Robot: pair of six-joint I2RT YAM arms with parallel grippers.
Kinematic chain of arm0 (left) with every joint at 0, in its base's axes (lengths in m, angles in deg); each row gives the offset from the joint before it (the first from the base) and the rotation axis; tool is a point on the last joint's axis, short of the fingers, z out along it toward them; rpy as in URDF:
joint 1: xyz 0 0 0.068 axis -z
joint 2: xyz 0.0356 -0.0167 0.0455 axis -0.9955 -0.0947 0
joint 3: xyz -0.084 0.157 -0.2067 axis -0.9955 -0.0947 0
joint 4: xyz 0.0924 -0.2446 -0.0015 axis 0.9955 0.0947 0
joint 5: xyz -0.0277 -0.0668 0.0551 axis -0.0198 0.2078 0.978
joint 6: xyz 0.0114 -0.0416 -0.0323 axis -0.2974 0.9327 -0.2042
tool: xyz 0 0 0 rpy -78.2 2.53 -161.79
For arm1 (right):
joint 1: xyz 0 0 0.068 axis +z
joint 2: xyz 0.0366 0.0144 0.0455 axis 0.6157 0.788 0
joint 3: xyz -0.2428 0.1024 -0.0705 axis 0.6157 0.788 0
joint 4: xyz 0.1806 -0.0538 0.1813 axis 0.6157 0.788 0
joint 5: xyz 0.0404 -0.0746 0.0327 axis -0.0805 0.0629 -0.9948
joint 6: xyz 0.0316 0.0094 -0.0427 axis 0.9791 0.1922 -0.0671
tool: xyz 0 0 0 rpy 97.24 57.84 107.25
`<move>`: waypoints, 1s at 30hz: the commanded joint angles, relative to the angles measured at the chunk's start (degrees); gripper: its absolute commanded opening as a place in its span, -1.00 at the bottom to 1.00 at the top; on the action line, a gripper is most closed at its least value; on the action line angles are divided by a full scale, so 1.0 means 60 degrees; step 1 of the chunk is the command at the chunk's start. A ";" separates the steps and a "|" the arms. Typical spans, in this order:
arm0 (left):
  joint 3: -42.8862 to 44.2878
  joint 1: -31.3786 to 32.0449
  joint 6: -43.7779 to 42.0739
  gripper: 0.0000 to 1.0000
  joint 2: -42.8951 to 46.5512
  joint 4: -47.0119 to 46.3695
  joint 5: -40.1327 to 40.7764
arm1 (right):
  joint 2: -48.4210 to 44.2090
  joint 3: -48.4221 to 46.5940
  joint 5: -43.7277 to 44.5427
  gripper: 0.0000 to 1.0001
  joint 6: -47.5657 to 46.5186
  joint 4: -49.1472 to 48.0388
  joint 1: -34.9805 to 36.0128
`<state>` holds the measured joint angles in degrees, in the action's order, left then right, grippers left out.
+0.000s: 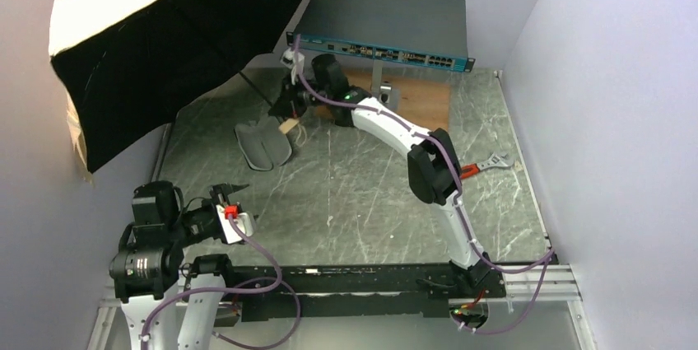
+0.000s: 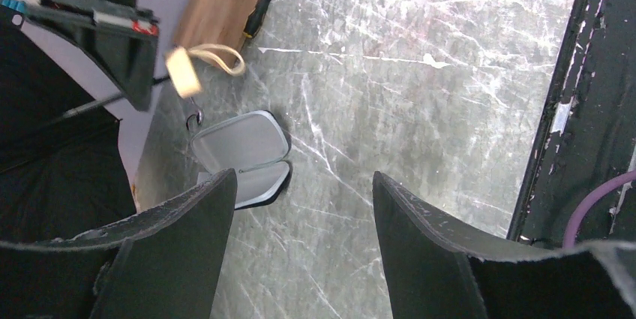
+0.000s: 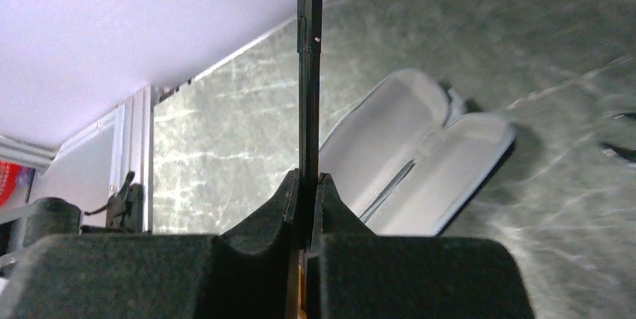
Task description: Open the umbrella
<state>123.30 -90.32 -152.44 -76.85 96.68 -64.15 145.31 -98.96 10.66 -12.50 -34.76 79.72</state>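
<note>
count: one umbrella (image 1: pixel 156 62), one case (image 1: pixel 263 142), one wrench (image 1: pixel 486 167)
umbrella: open, far left; shaft slants canopy-left to handle-right
right jaws: clenched on umbrella shaft
left jaws: released, near left

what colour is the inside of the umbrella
The umbrella is black inside, with cream fabric at its edge; best seen in the top external view.

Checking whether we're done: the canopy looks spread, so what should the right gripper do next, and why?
Probably ease the umbrella down until it rests on the table before letting go: its canopy is fully spread, yet the right gripper is shut on the thin shaft.
</note>
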 commanded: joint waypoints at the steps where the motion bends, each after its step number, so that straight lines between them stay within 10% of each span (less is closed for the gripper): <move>1: 0.0294 0.0008 0.0182 0.43 -0.0145 -0.0195 -0.0194 | 0.0307 -0.1325 -0.0342 -1.00 -0.0135 -0.0692 -0.0553; 21: 0.0847 0.0008 -0.0849 0.50 -0.1198 0.0352 -0.0283 | -0.1977 0.3901 -0.0090 -1.00 0.0210 -0.3066 -0.1239; 26: 0.0786 0.0018 -0.0973 0.54 -0.1213 0.0186 -0.0251 | -0.1918 0.4053 -0.0141 0.06 -0.0223 -0.2715 -0.1089; 30: 0.0709 0.0022 -0.1243 0.59 -0.1290 0.0516 -0.0246 | -0.2263 0.4297 0.0052 0.36 -0.0469 -0.2807 -0.1081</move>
<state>126.64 -90.32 -157.23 -84.28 97.64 -64.17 135.57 -74.16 9.55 -12.69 -50.10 73.07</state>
